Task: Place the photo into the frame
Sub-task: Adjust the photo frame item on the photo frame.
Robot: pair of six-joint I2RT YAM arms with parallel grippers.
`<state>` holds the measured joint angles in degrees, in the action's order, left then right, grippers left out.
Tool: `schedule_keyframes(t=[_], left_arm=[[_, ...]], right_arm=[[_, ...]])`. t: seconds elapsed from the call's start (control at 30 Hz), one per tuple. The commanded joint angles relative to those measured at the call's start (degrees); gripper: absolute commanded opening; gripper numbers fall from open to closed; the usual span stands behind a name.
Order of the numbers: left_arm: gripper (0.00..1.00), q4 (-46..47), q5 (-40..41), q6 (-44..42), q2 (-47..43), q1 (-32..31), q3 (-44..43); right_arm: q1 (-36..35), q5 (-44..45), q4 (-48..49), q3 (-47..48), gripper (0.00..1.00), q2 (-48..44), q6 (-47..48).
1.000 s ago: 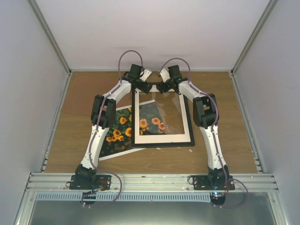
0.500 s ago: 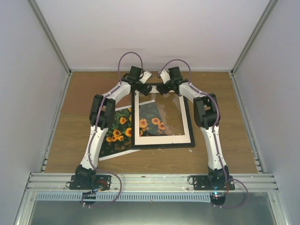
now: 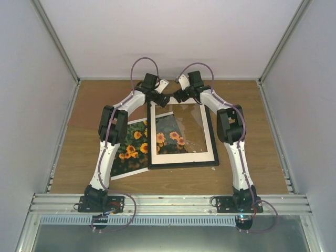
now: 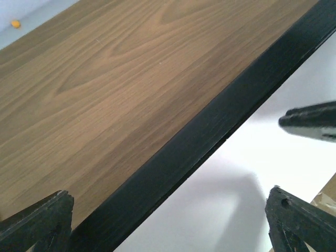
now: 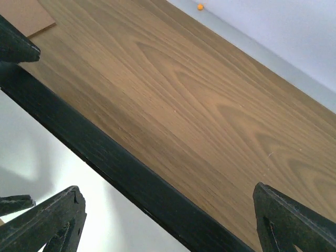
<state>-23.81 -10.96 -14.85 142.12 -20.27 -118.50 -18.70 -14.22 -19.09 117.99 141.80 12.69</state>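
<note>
The black frame (image 3: 212, 137) lies mid-table with a white mat (image 3: 181, 156) inside it. The photo (image 3: 132, 146), orange flowers on dark green, lies flat at the left, its right part under the frame and showing through the mat's window. Both grippers hover at the frame's far edge. My left gripper (image 3: 159, 97) (image 4: 168, 212) is open, and the frame bar (image 4: 199, 136) runs diagonally between its fingertips (image 4: 39, 220) without touching them. My right gripper (image 3: 179, 96) (image 5: 170, 212) is open too, straddling the same bar (image 5: 105, 157).
A brown backing board (image 3: 83, 118) (image 5: 23, 16) lies flat at the table's left, partly under the photo. Bare wood table (image 3: 241, 94) runs behind the frame to the back wall. White side walls close in left and right. Each wrist view catches the other gripper's finger (image 4: 310, 121) (image 5: 16, 47).
Both grippers have shifted a little toward the back along the frame's far edge. The frame's near edge sits slightly closer to the arm bases. The photo has not moved.
</note>
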Motion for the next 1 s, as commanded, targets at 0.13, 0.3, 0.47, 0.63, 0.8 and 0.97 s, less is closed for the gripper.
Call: schedule_keyframes(t=[0.13, 0.3, 0.47, 0.63, 0.8, 0.97], left_arm=[[0.99, -1.31, 0.83, 1.32, 3.09, 0.15, -8.86], [0.99, -0.99, 2.25, 0.34, 4.77, 0.19, -9.21], [0.99, -2.54, 3.84, -0.24, 5.79, 0.29, -9.12], [0.99, -3.43, 4.84, -0.74, 5.97, 0.28, -8.91], [0.99, -4.76, 3.66, -0.83, 4.66, 0.16, -5.55], [0.98, -4.34, 2.66, -1.20, 3.31, -0.07, -2.88]], right_arm=[[-0.39, -0.09, -0.03, 0.29, 0.87, 3.00, -0.52], [-0.51, 1.06, -0.05, -0.05, 0.87, 3.95, 0.09], [-0.51, 0.74, -0.07, -0.23, 0.86, 4.02, 0.12], [-0.68, 0.42, -0.27, -0.22, 0.87, 3.47, 0.39], [-0.66, 0.15, -0.14, 0.94, 0.87, 3.05, -0.42], [-0.94, -0.27, 0.49, 1.72, 0.87, 3.36, -1.01]])
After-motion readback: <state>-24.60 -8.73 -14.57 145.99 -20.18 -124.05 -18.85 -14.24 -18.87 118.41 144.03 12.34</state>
